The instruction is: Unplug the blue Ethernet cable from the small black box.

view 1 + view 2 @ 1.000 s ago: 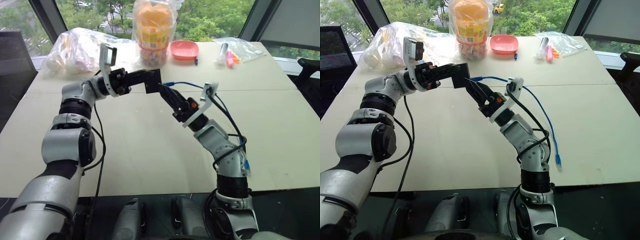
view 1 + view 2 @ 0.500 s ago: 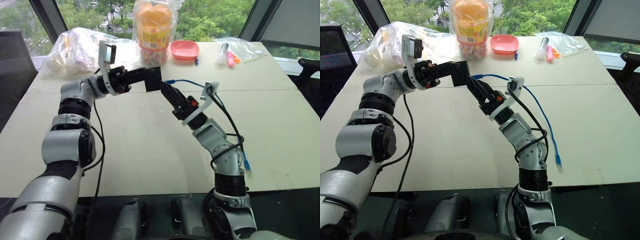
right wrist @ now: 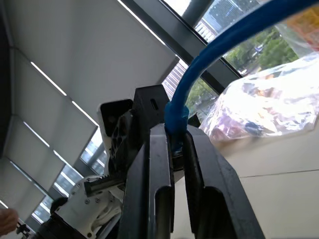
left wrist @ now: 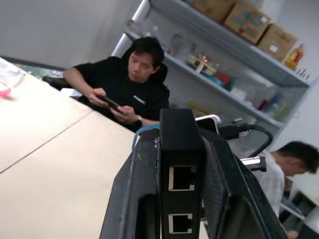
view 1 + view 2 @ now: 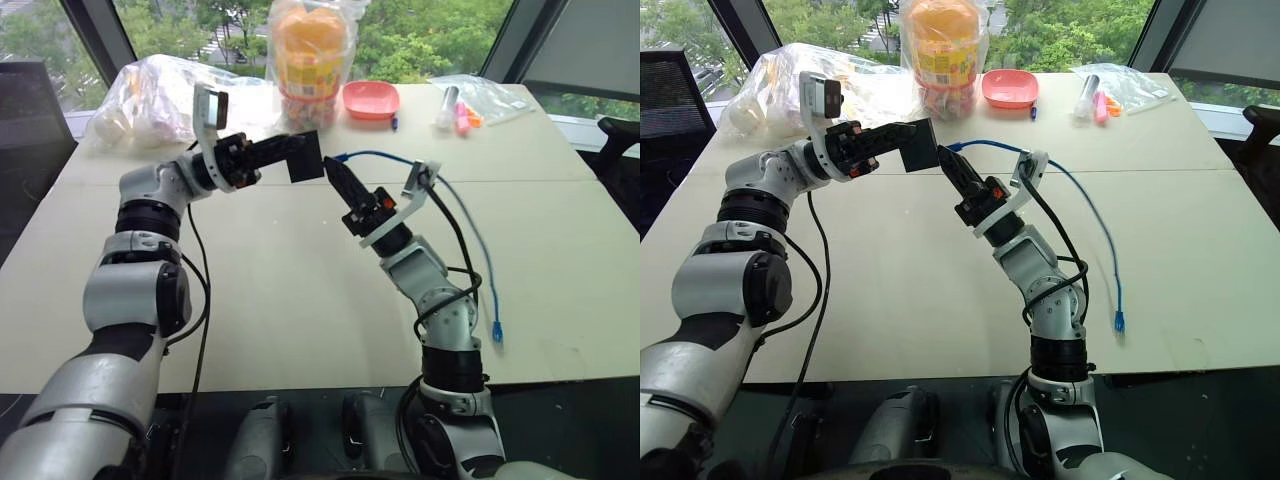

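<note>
My left gripper (image 5: 298,157) is shut on the small black box (image 5: 306,158), holding it in the air over the table. In the left wrist view the box (image 4: 182,164) sits between the two fingers (image 4: 133,194), and two empty ports show on its near edge. The blue Ethernet cable (image 5: 470,225) runs from beside the box's right edge across the table to a loose plug (image 5: 496,333). My right gripper (image 5: 333,168) is shut on the cable's end (image 3: 175,112) right next to the box (image 3: 151,103). Whether the plug sits in the box I cannot tell.
At the table's far side stand a bagged orange snack jar (image 5: 308,55), a pink bowl (image 5: 369,98), clear plastic bags (image 5: 150,100) and bagged markers (image 5: 460,108). A seated person (image 4: 130,84) and another person (image 4: 286,164) appear in the left wrist view.
My right gripper's fingers have closed on the blue cable's end by the box, and the cable's loop has shifted a little to the right. The left gripper and the box stayed put.
</note>
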Robot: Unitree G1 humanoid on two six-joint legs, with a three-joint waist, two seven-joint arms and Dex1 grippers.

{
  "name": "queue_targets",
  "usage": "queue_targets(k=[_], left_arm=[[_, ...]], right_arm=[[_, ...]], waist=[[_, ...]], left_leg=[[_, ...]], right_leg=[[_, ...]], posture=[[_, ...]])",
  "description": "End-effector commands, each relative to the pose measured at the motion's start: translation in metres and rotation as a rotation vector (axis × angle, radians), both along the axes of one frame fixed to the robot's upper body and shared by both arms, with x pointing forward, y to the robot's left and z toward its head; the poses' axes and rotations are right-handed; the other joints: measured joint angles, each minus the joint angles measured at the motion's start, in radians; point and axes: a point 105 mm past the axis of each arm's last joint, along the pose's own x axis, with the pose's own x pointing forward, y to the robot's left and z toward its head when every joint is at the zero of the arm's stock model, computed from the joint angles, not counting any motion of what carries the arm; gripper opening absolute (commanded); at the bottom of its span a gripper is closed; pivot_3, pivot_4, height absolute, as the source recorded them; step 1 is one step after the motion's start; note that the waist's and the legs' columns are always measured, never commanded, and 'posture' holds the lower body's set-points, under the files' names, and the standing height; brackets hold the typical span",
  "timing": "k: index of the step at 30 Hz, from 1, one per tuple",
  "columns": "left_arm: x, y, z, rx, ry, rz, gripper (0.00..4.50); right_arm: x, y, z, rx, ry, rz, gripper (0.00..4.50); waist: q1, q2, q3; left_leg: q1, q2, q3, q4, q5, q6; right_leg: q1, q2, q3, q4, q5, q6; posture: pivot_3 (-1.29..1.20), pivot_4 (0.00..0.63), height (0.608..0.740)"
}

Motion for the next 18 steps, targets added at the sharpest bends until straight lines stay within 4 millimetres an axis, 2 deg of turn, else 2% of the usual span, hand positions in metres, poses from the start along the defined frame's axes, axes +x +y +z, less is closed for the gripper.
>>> queue_targets(k=[1,9,13,18], left_arm=[[-0.003,-0.002,0.013,0.008,-0.062,-0.011,0.51],[-0.002,0.002,0.012,-0.002,-0.051,0.004,0.51],[-0.009,0.026,0.017,-0.022,-0.027,0.008,0.51],[-0.026,0.038,0.015,0.052,-0.042,-0.018,0.51]], right_arm=[[-0.003,0.002,0.010,0.025,-0.035,0.006,0.02],[0.000,-0.002,0.007,0.028,-0.009,-0.015,0.02],[0.023,-0.055,0.003,0.080,0.047,-0.191,0.02],[0.031,-0.080,0.004,0.034,0.040,-0.262,0.02]], waist=[[0.000,0.000,0.000],[-0.001,0.000,0.000],[-0.005,0.000,0.000],[0.001,0.000,0.000]], left_leg=[[0.000,0.000,0.000,0.000,0.000,0.000],[0.000,0.000,0.000,0.000,0.000,0.000],[0.000,0.000,0.000,0.000,0.000,0.000],[0.000,0.000,0.000,0.000,0.000,0.000]], right_leg=[[0.000,0.000,0.000,0.000,0.000,0.000],[0.000,0.000,0.000,0.000,0.000,0.000],[0.000,0.000,0.000,0.000,0.000,0.000],[0.000,-0.002,0.000,0.000,0.000,0.000]], posture=[[0.00,0.150,0.740],[0.00,0.150,0.740],[0.00,0.150,0.740],[0.00,0.150,0.740]])
